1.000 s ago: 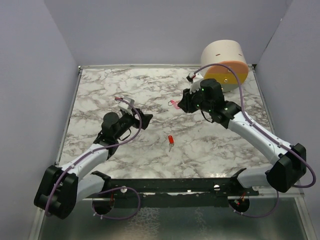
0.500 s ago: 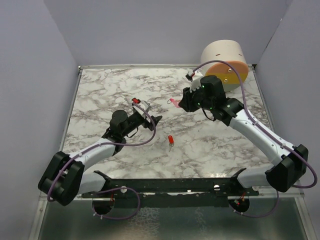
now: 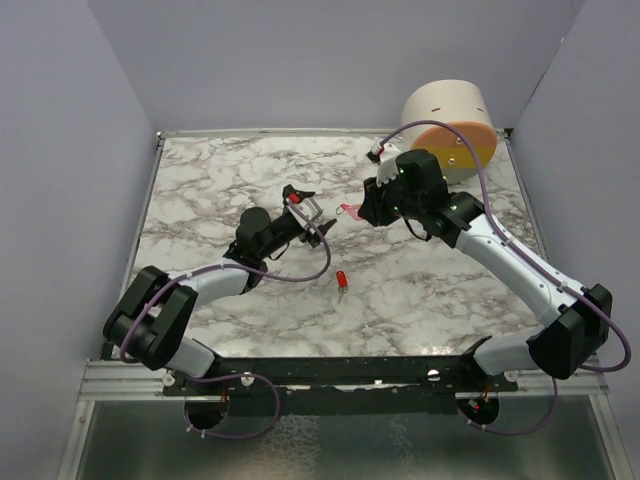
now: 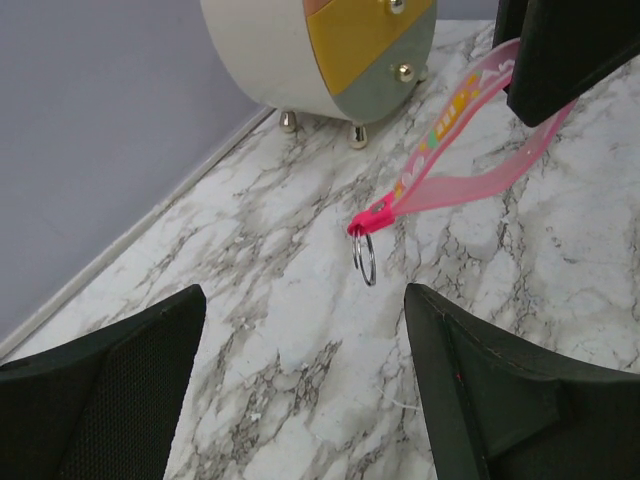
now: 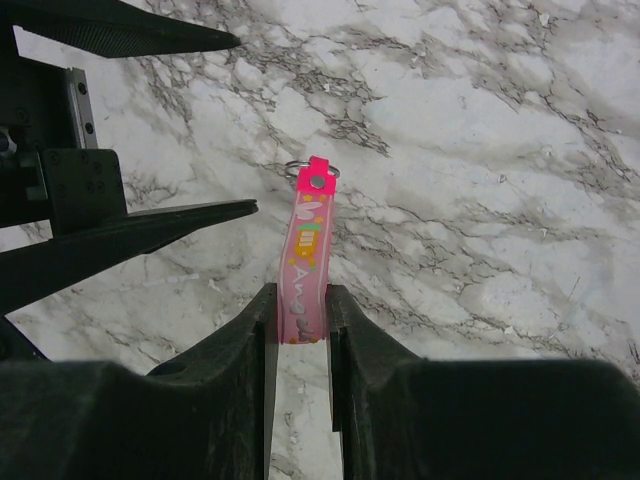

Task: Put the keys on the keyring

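The key [image 3: 342, 280], red head with a short silver blade, lies on the marble table [image 3: 220, 170] in front of both grippers; neither wrist view shows it. My right gripper [image 3: 366, 211] is shut on the pink strap [image 5: 305, 260] of the keyring and holds it up, the metal ring [image 5: 300, 168] hanging at the far end. My left gripper [image 3: 315, 212] is open and empty, its jaws wide apart and pointing at the ring [image 4: 365, 258] just ahead of it. The strap [image 4: 470, 150] slants up to the right gripper's fingers [image 4: 570, 50].
A round cream drawer box [image 3: 450, 125] with an orange and yellow front stands at the table's back right corner; it also shows in the left wrist view [image 4: 300, 50]. Grey walls enclose the table on three sides.
My left arm has reached forward and to the right, bringing its open gripper up close to the ring. The right gripper has hardly moved, still holding the strap. The key has not moved.
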Tool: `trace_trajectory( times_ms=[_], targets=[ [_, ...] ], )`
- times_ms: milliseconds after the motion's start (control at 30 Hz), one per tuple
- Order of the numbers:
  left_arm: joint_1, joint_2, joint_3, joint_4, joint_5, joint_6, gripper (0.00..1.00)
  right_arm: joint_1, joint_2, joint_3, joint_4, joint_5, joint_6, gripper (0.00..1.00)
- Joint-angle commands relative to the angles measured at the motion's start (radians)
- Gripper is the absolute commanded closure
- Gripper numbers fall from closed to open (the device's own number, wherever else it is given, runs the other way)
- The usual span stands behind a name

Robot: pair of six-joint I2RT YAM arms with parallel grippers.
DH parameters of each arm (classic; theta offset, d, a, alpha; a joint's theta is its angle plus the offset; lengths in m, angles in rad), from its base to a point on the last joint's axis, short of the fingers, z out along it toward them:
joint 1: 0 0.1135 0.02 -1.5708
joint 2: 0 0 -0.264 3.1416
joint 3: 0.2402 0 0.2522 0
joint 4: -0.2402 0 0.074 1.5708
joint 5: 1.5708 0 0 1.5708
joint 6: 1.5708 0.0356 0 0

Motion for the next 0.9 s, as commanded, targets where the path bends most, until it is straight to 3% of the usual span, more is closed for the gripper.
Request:
trace_trajectory(
  times_ms=[0,267,567,867],
  targets=[
    [-0.014,0.049,0.068,0.069,0.088,0.059,0.18,0.007,0.001,0.042,-0.029,-0.028,-0.019,0.78],
    [-0.032,0.113,0.121,0.067,0.147,0.118,0.20,0.007,0.007,0.045,-0.035,-0.037,-0.025,0.78],
    [-0.040,0.162,0.155,0.060,0.173,0.141,0.29,0.007,0.003,0.039,-0.035,-0.040,-0.029,0.77],
    [-0.043,0.187,0.182,0.035,0.184,0.138,0.47,0.007,0.003,0.034,-0.029,-0.042,-0.026,0.78]
  ],
)
